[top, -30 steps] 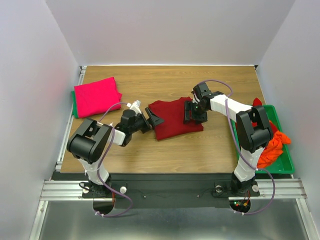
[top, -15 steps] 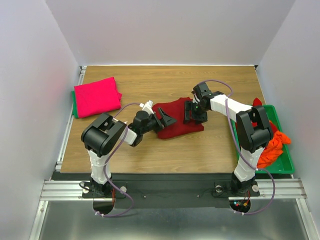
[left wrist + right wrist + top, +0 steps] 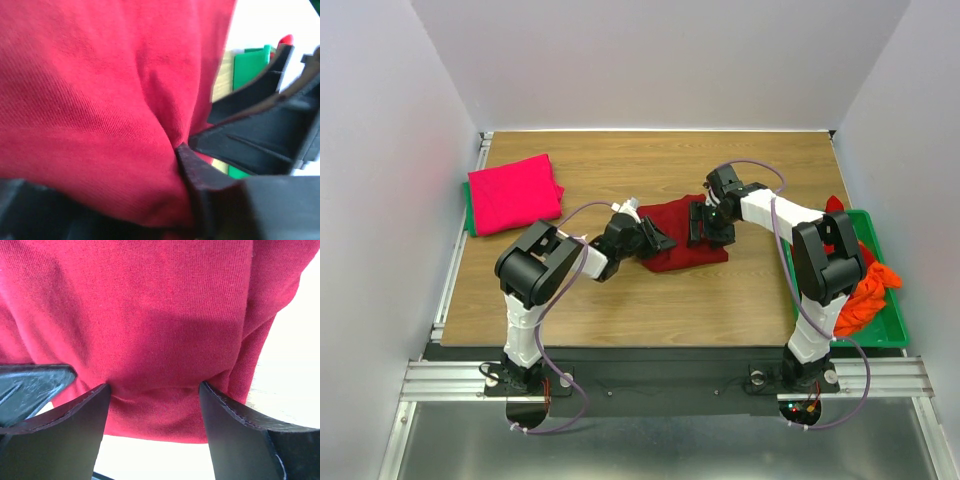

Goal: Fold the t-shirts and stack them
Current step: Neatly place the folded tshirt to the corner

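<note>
A dark red t-shirt lies folded in the middle of the table. My left gripper has pushed into its left edge, and in the left wrist view red cloth is bunched tight between the fingers. My right gripper presses down on the shirt's right part, jaws open, and both fingers rest on the red cloth with a shallow fold between them. A bright pink t-shirt lies folded at the far left. An orange t-shirt sits crumpled in the tray.
The green tray stands at the right edge of the table, next to the right arm's base, with a bit of red cloth at its far end. A green edge shows under the pink shirt. White walls enclose the table.
My left gripper has slid right from beside the shirt into its left edge, bunching the cloth, and its jaws have closed on it. The right gripper has stayed in place.
</note>
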`<state>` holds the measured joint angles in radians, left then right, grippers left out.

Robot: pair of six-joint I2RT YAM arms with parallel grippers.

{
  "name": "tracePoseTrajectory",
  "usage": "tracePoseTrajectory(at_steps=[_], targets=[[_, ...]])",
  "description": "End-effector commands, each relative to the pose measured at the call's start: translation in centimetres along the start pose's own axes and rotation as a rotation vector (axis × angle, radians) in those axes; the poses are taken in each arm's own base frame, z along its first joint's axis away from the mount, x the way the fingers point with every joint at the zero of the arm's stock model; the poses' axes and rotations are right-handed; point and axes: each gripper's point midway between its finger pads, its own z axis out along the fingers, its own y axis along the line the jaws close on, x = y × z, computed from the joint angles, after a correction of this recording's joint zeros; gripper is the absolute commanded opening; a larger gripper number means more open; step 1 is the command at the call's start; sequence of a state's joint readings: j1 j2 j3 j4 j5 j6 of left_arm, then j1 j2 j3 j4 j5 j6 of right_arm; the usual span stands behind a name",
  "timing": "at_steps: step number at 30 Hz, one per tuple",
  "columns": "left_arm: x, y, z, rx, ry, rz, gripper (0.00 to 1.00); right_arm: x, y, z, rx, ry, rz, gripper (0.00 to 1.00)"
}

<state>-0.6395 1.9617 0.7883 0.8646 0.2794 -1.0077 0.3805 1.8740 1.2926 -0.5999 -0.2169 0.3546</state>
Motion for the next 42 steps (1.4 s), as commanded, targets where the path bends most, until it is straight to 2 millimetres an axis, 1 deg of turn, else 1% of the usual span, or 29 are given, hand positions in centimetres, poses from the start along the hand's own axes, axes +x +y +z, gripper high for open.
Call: tracePoseTrajectory(at_steps=[1,2,3,4,5,6,8,9,11,12,13,14,15,16,19,22,23,24,25,27,30,32,34,35,37,38,40,41,42], targets=[[2.2,4.7,0.1,-0.206,0.084,0.027,0.32,0.3,0.4,-0.4,-0.017,0.001,-0.006,0.77],[2.3,5.1,0.0,-0.237,0.097,0.038,0.24,0.3,0.6,-0.5,-0.021,-0.002,-0.007,0.77],[2.0,5.0,0.1,-0.248,0.097,0.05,0.15,0.2,0.6,-0.7,-0.023,-0.004,-0.006,0.77],[1.2,4.7,0.5,-0.256,0.085,0.091,0.0,0.1,0.7,-1.0,-0.026,-0.013,-0.009,0.77],[0.9,4.7,0.5,-0.273,0.084,0.106,0.0,0.0,0.8,-1.2,-0.03,-0.018,-0.011,0.77],[0.9,5.6,0.1,-0.322,0.103,0.111,0.0,-0.1,0.9,-1.4,-0.032,-0.023,-0.014,0.78],[-0.5,4.9,0.1,-0.334,0.095,0.15,0.0,-0.3,1.0,-1.9,-0.033,-0.039,-0.02,0.79],[-1.3,5.4,-0.6,-0.364,0.107,0.183,0.0,-0.7,1.3,-2.6,-0.038,-0.058,-0.027,0.79],[-3.2,4.8,-1.1,-0.382,0.085,0.225,0.0,-0.8,1.5,-3.3,-0.038,-0.069,-0.034,0.8],[-4.4,5.2,-2.4,-0.418,0.094,0.277,0.0,-1.3,1.7,-4.1,-0.042,-0.092,-0.044,0.81],[-5.8,4.5,-2.6,-0.425,0.072,0.313,0.0,-1.3,1.7,-4.5,-0.041,-0.092,-0.047,0.81],[-6.2,5.0,-3.7,-0.47,0.095,0.341,0.0,-1.4,1.9,-4.9,-0.043,-0.101,-0.05,0.81],[-7.2,4.6,-4.2,-0.482,0.086,0.377,0.0,-1.4,2.0,-5.2,-0.047,-0.105,-0.053,0.81],[-9.6,3.3,-5.0,-0.492,0.05,0.463,0.0,-1.6,2.2,-5.9,-0.052,-0.122,-0.057,0.82],[-12.1,2.0,-7.3,-0.539,0.052,0.586,0.0,-1.4,2.4,-6.5,-0.065,-0.126,-0.059,0.82],[-15.5,-1.0,-8.8,-0.533,0.013,0.665,0.0,-1.0,2.6,-7.1,-0.081,-0.129,-0.064,0.82],[-16.3,-1.3,-9.3,-0.539,0.007,0.677,0.0,-0.8,2.6,-7.1,-0.081,-0.129,-0.064,0.82],[-16.5,-1.2,-10.0,-0.554,0.023,0.685,0.0,-0.7,2.6,-7.1,-0.082,-0.127,-0.065,0.82],[-17.5,-2.2,-10.3,-0.546,0.014,0.713,0.0,-0.4,2.5,-7.2,-0.081,-0.125,-0.068,0.82],[-18.3,-2.1,-11.2,-0.56,0.029,0.722,0.0,-0.1,2.5,-7.3,-0.086,-0.123,-0.071,0.82],[-19.8,-2.9,-12.2,-0.561,0.027,0.754,0.0,0.3,2.5,-7.8,-0.097,-0.124,-0.076,0.82],[-21.5,-3.3,-13.0,-0.556,0.0,0.749,0.0,0.6,2.7,-8.1,-0.108,-0.124,-0.081,0.82],[-23.0,-3.1,-14.1,-0.564,-0.02,0.741,0.0,0.9,2.9,-8.4,-0.119,-0.124,-0.083,0.82],[-23.9,-3.8,-14.4,-0.551,-0.039,0.743,0.0,1.1,3.1,-8.6,-0.136,-0.12,-0.084,0.82],[-25.3,-3.5,-15.5,-0.569,-0.052,0.735,0.0,1.4,3.4,-8.8,-0.154,-0.115,-0.082,0.82],[-26.9,-3.7,-16.7,-0.578,-0.086,0.724,0.0,1.6,3.6,-8.9,-0.167,-0.111,-0.084,0.82],[-28.1,-4.0,-17.5,-0.562,-0.111,0.711,0.0,1.8,3.7,-9.1,-0.177,-0.111,-0.087,0.82],[-29.7,-4.0,-18.6,-0.569,-0.147,0.699,0.0,2.0,3.7,-9.2,-0.181,-0.11,-0.086,0.82],[-30.3,-4.1,-19.1,-0.565,-0.159,0.693,0.0,2.1,3.8,-9.3,-0.183,-0.111,-0.088,0.82]])
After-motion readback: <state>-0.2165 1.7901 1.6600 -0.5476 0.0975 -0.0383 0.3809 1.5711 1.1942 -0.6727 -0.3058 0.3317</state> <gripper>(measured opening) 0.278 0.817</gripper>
